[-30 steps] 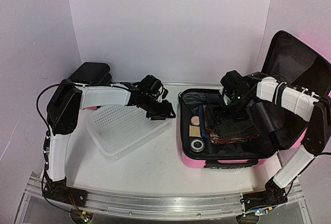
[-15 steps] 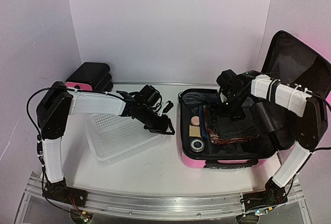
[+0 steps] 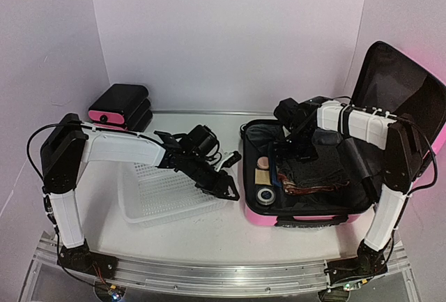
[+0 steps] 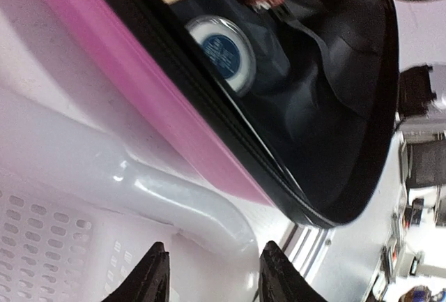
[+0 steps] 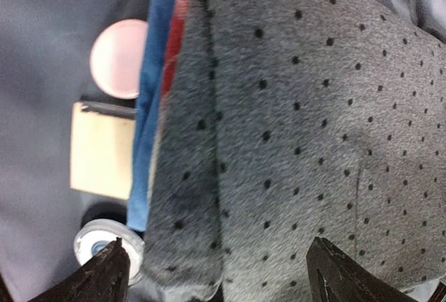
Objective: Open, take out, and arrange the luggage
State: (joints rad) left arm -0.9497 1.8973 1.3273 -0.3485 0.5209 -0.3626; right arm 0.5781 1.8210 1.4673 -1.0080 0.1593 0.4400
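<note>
On the right side of the white table (image 3: pixel 209 246) lies the luggage (image 3: pixel 255 218), a glossy pink hard-shell suitcase lying open on its back, with its black-lined lid (image 3: pixel 401 96) tipped up against the right wall. Left of it, with a narrow strip of table between them, sits a white mesh plastic basket (image 3: pixel 153 194). Its rounded right rim lies close to the suitcase's pink left wall in the left wrist view. At the far left, against the back wall, stands a small black drawer unit with pink fronts (image 3: pixel 118 104). Inside the suitcase a folded grey cloth with black dots (image 5: pixel 300 127) covers the middle, lying on top of brown and red fabric, with a blue fold (image 5: pixel 150 93) along its left edge. The right gripper (image 5: pixel 223 277) hovers over the far part of this cloth, jaws spread wide and holding nothing. The left gripper (image 4: pixel 212 274) hangs above the basket's right rim, fingers parted and holding nothing. Along the suitcase's left side, from far to near, lie a round pale pink compact (image 5: pixel 120 58), a tan rectangular card (image 5: pixel 101 150) and a round tin with a blue label (image 4: pixel 224 52).
</note>
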